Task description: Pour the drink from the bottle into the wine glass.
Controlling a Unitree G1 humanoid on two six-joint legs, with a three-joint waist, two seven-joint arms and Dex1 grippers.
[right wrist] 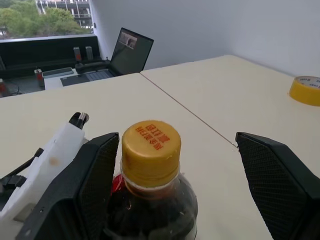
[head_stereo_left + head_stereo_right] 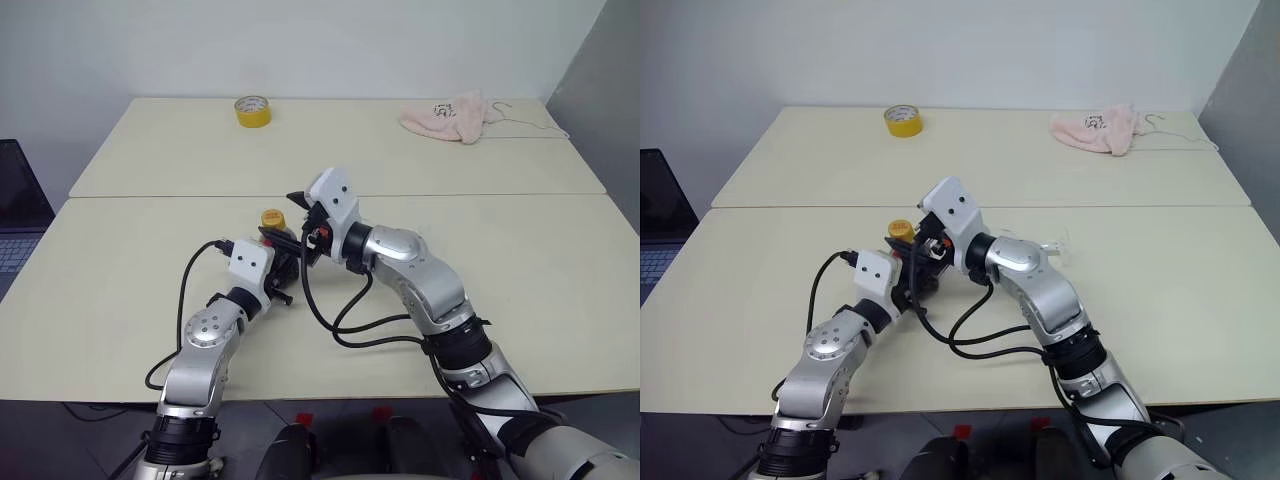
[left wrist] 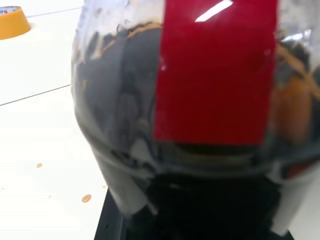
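Yellow-capped bottle stands upright near the table's middle, long axis vertical, cap pointing straight up.

Left gripper is clamped tight on the bottle's round body from about 7 o'clock — dark drink and red label press close to its wrist camera. Right gripper comes in from about 4 o'clock with fingers spread wide either side of the cap, grasping nothing. Tape roll lies at 12 o'clock, pink cloth at 1 o'clock — both well apart from the bottle.
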